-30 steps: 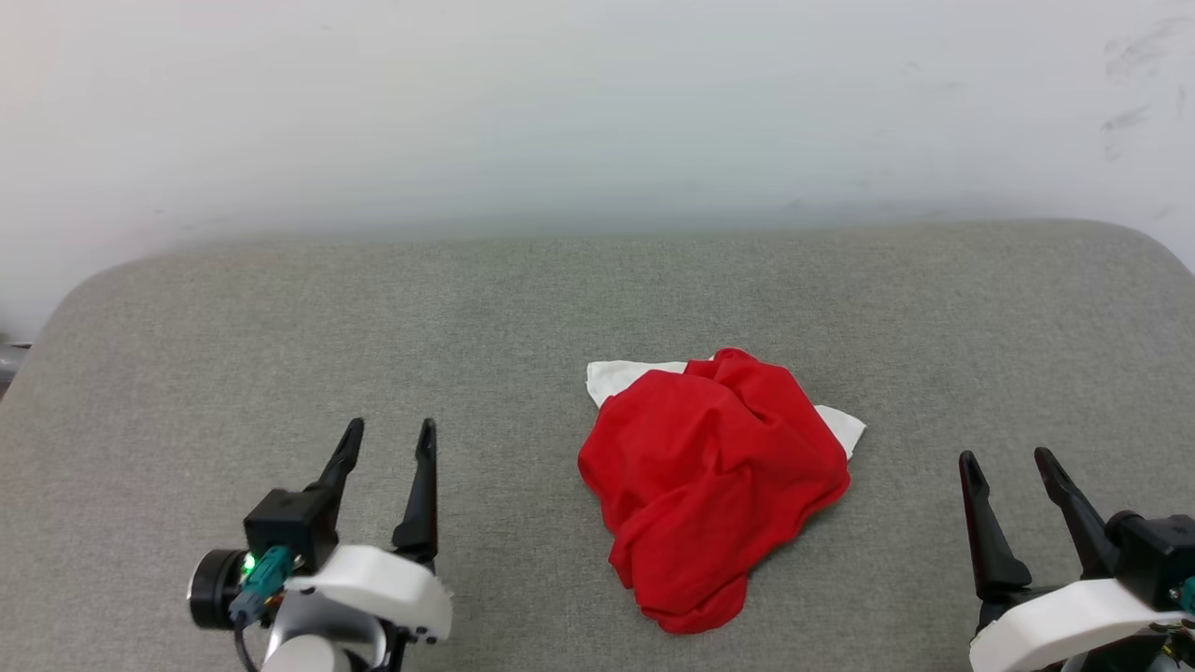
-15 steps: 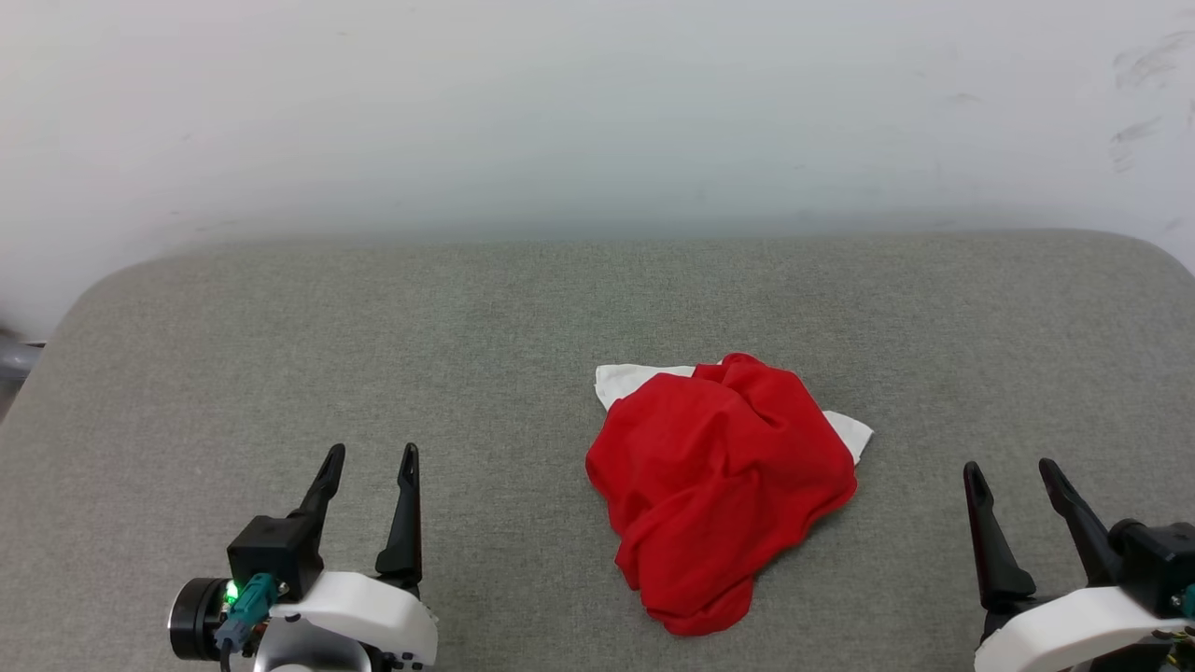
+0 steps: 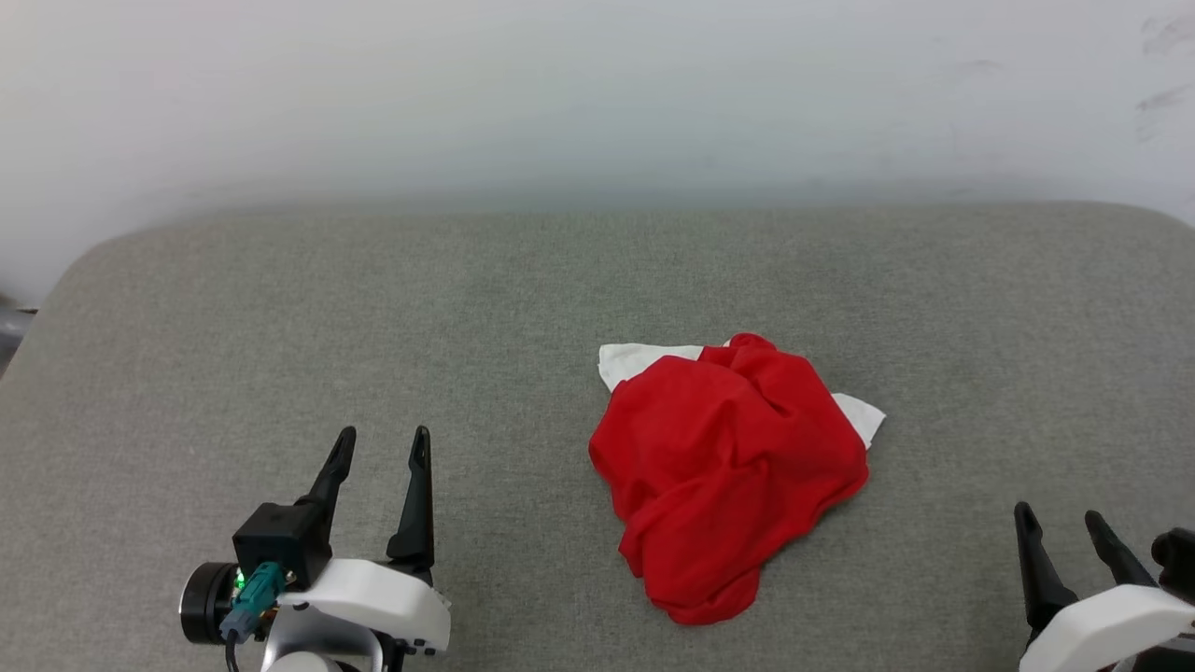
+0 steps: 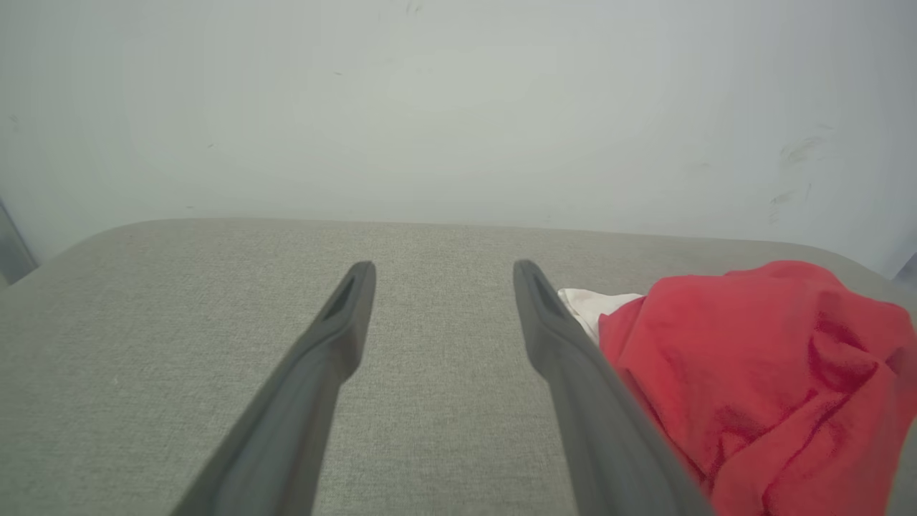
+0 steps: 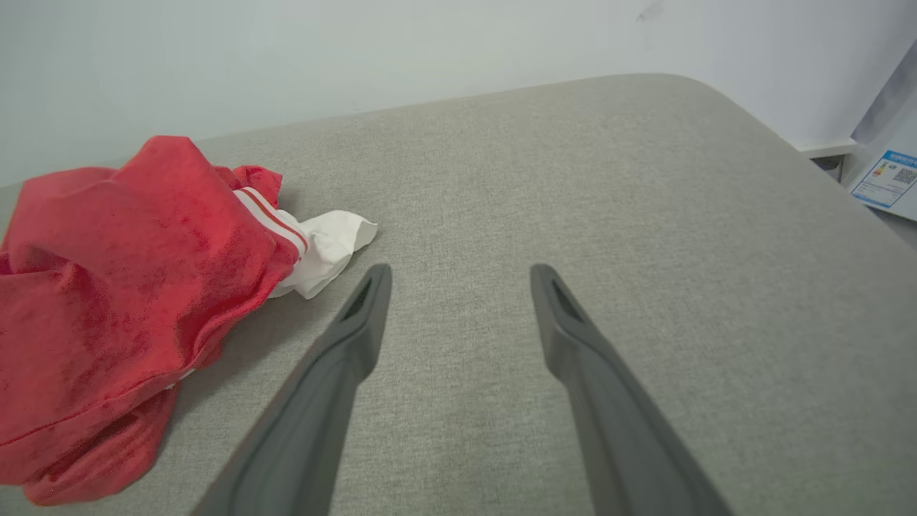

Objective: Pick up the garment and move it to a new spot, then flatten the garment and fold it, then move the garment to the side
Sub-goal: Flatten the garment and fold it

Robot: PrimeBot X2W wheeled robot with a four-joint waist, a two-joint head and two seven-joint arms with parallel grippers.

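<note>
Head view gives you the garment [image 3: 728,476] crumpled on the cushion [image 3: 467,308] between the left gripper [image 3: 385,435] and the right gripper [image 3: 1060,515], both spread apart and empty.

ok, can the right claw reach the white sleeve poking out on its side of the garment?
Likely yes. The right claw is open and apart from the garment; that white sleeve faces it, with bare cushion between and nothing in the way.

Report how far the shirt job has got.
Nothing looks done: the red shirt lies crumpled on the grey cushion. Nothing is in hand: the left gripper and right gripper sit either side of it, jaws open, apart from it. Left: lifting, moving, flattening, folding, setting aside.
</note>
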